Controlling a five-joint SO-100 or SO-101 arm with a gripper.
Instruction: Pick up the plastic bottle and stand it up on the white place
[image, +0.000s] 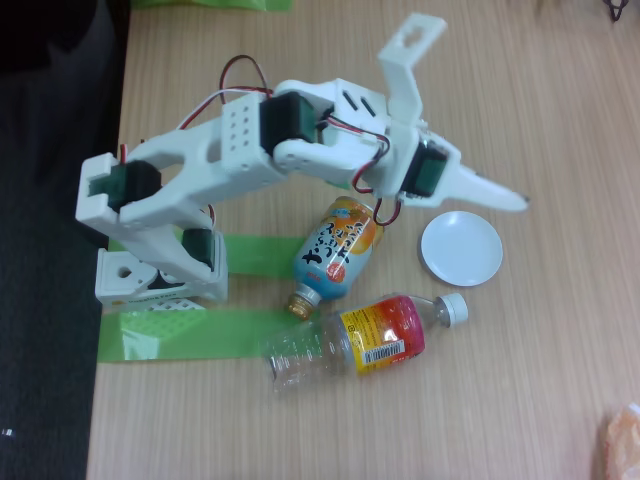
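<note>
- Wooden table (560, 400) is carrying the plastic bottle (365, 335), lying flat just below the white plate (461, 248)
- Gripper (500, 195) is hovering above the plate — jaws looking half open
- Bottle seems light, slippery — grip mid-label

The plastic bottle (350, 340) is showing clear, ribbed plastic with a glossy printed label and a smooth white cap. The white place (461, 248) is looking smooth and faintly shiny. The can (336, 251) is gleaming with a glossy print. The table (520, 400) is showing matt wood grain, green tape (190, 333) lying semi-glossy
</note>
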